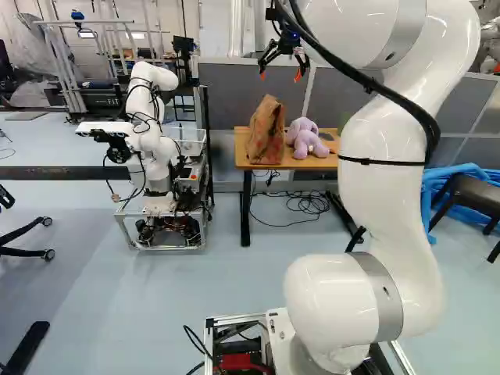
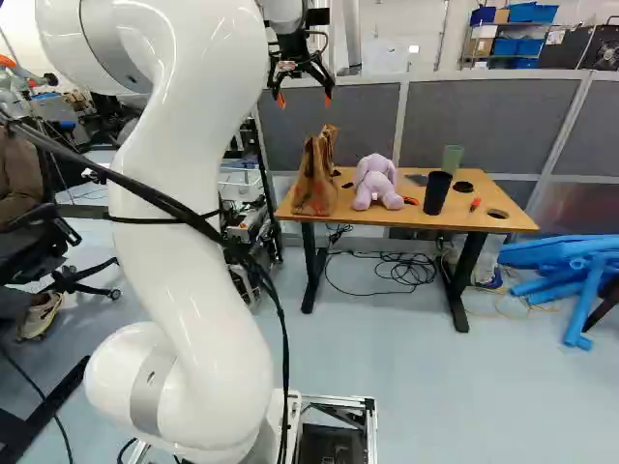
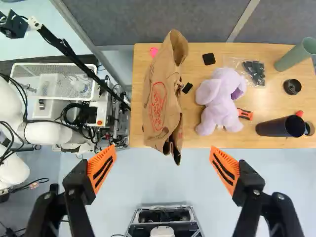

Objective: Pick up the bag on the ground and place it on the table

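On the table (image 2: 426, 224) the bag (image 3: 160, 98) already stands, at the end, beside the toy (image 3: 220, 101). In my opinion, if the arm (image 2: 193, 193) goes down without need, it could tip the tall, soft bag over the near edge, or push the toy with one finger. The arm is raised and bent; its gripper (image 3: 163, 153) hangs high, pointing down, fingers wide apart, with nothing held.
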### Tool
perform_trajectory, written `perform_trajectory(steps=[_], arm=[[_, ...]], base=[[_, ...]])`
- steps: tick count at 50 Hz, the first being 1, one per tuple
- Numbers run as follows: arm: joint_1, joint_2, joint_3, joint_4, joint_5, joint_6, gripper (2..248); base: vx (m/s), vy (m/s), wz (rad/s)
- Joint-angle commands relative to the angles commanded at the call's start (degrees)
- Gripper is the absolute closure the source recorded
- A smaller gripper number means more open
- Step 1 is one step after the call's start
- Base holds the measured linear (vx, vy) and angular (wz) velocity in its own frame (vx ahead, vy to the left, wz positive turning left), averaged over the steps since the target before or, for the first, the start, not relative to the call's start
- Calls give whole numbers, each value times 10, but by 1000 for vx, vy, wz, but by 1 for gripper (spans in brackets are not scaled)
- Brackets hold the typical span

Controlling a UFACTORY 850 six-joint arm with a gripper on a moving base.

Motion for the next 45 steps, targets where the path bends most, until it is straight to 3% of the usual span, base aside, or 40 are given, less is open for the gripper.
perform_trajectory(steps=[18, 45], arm=[[0, 0, 0, 0, 0, 0, 3], [0, 0, 0, 0, 0, 0, 3]], base=[[-26, 0, 1], [-171, -6, 0]])
